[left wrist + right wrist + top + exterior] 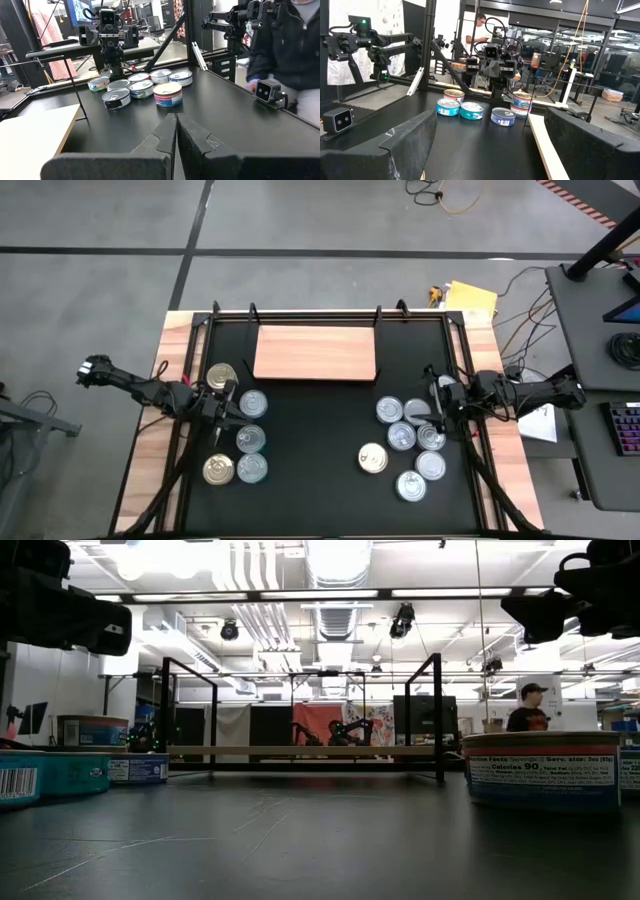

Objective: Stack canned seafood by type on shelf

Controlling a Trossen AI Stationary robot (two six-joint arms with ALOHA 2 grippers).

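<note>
The shelf [316, 352] is a light-brown wooden board lying flat at the table's far side. Five tins [250, 438] stand on the table near the left edge, two of them gold-topped [222, 375]. Several more tins [402, 436] stand on the right, with one gold-topped [373, 458]. My left gripper [230, 402] hovers shut over the left group; in its wrist view its fingers [176, 125] meet. My right gripper [438, 411] hovers beside the right group, and in its wrist view it [490, 145] stands wide open. Neither touches a tin.
A black frame [300, 315] runs around the table and its posts stand by the shelf's corners. A small camera block [265, 90] sits at the table's near edge. Bare black tabletop [315, 440] lies between the two groups. A person [525, 705] stands in the room beyond.
</note>
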